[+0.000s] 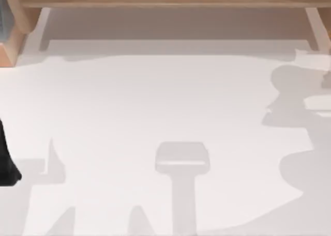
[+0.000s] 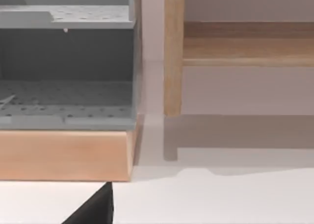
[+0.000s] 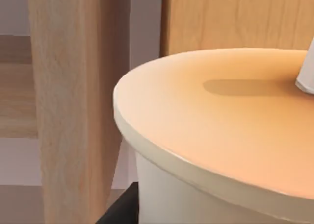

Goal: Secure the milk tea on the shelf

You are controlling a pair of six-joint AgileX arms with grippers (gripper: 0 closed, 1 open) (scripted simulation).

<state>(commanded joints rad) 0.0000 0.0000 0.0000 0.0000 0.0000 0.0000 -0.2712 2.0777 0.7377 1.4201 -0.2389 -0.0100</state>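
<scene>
On the left edge of the top view we see a dark bit of our left arm (image 1: 6,163), parked near the tabletop's (image 1: 155,101) left side; its claw state we can't tell. Its wrist cam looks at a grey perforated rack (image 2: 66,62) on a wooden base, w/ the shelf (image 2: 172,52) upright just beside it.

Further right, the shelf plank runs along the far edge. At the far right, the right wrist cam is very close over the milk tea (image 3: 211,136), its lid right under the lens, a shelf upright just behind.

We judge the cup is being carried or placed near the shelf's right end, but whether the right claw grips it, we can't tell. To do this well: keep the cup upright, clear the upright, set it flat on the plank before release.
</scene>
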